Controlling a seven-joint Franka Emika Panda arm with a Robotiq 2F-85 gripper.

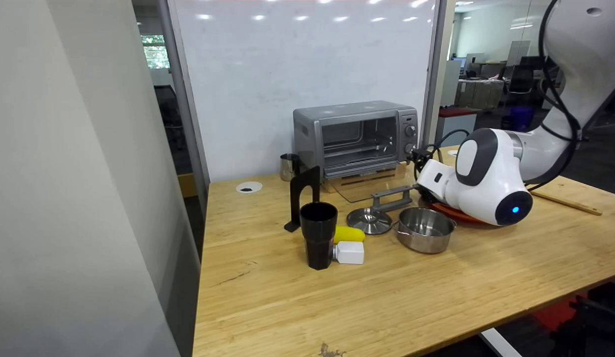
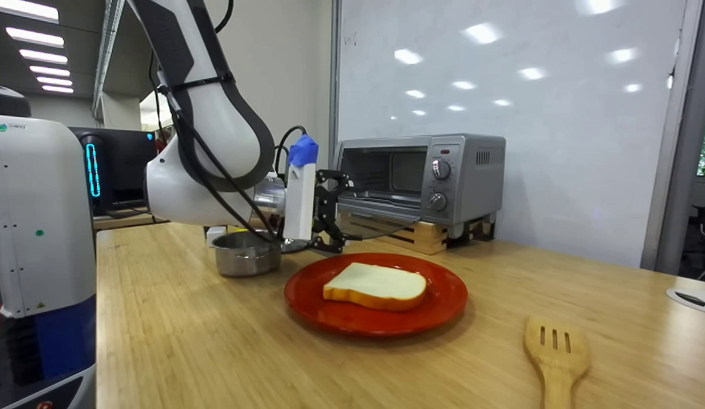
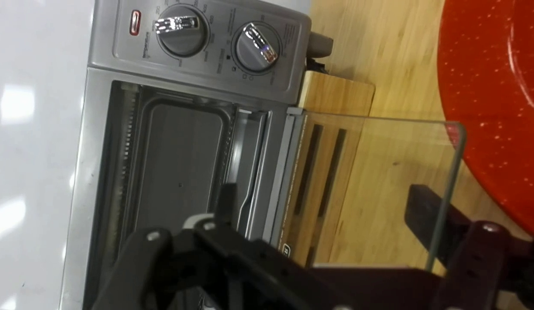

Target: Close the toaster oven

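Observation:
The silver-grey toaster oven stands at the back of the table in both exterior views (image 1: 357,108) (image 2: 482,184). It also shows in the wrist view (image 3: 215,54). Its glass door hangs open, folded outward and down in front of the oven (image 3: 391,172). The grey door handle (image 1: 392,198) shows at the door's outer edge. My gripper (image 2: 354,213) is open in front of the oven, beside the door. In the wrist view the gripper (image 3: 322,193) has one finger on the oven side and one seen through the glass near its outer edge. Contact with the door cannot be told.
A red plate (image 2: 307,309) with a bread slice (image 2: 380,284) sits near the gripper. A pot (image 1: 423,238), a lid (image 1: 369,221), a black cup (image 1: 318,243) and a black stand (image 1: 294,208) are before the oven. A wooden crate (image 2: 426,238) supports the oven.

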